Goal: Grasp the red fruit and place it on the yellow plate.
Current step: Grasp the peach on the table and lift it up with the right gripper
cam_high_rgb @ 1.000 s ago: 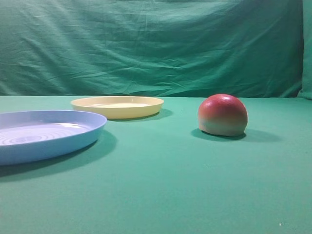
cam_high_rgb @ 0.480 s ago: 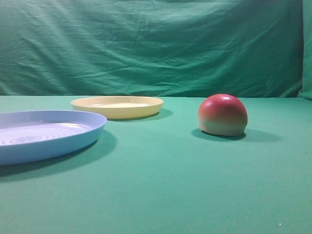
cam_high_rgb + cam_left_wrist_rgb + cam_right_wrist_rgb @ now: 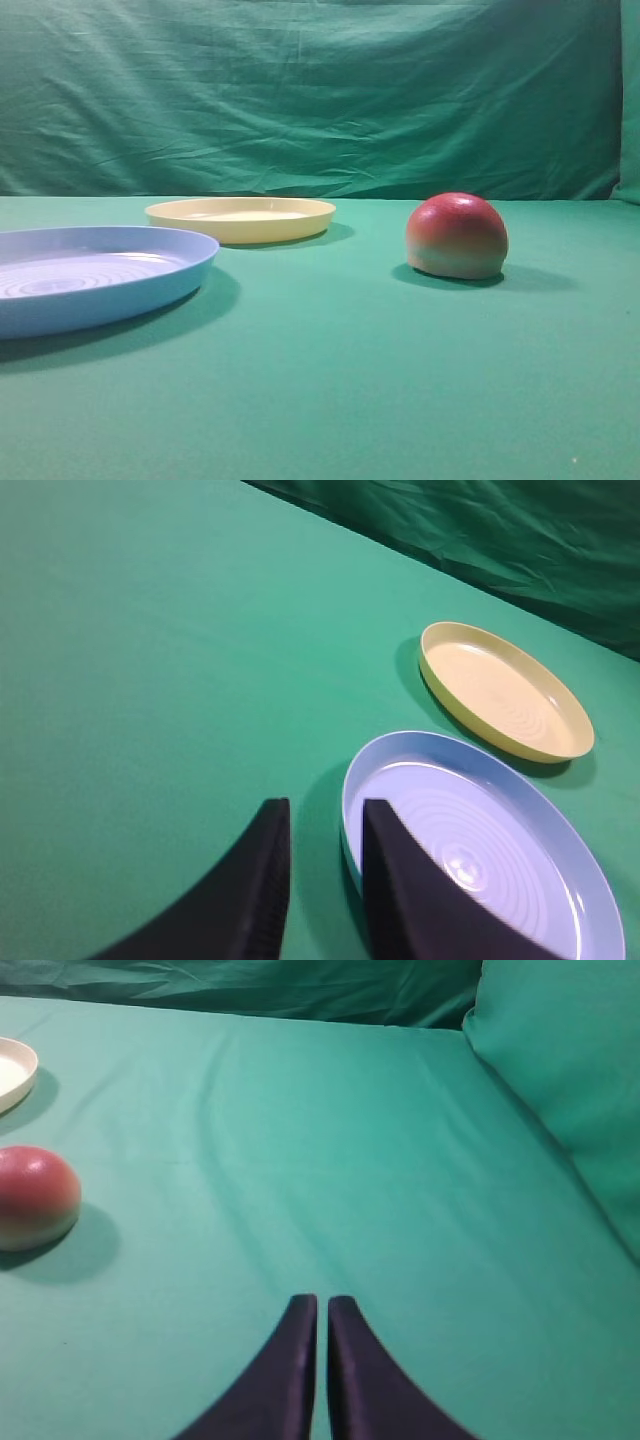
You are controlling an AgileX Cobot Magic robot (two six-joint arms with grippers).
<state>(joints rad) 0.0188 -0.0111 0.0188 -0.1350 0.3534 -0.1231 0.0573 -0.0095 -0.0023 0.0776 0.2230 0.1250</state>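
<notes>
Green cloth table [image 3: 330, 390] over the whole work surface, smooth and matte, with a wrinkled green backdrop [image 3: 320, 90] hung behind; likely chosen to set coloured props apart. Light-blue plate [image 3: 90, 275] with concentric rings at the near left, probably a decoy. Yellow plate [image 3: 241, 218] farther back, empty, well apart from the red fruit [image 3: 457, 236], which sits flat-base-down on the cloth to the right, untouched. Left gripper [image 3: 318, 825] hanging over the blue plate's near rim, fingers a little parted, pinching nothing. Right gripper [image 3: 322, 1310] low over bare cloth, fingers pressed nearly together with only a thin slit between, empty; fruit off to its left in the right wrist view. Grasp not yet begun; right arm judged the nearer one for the reach.
</notes>
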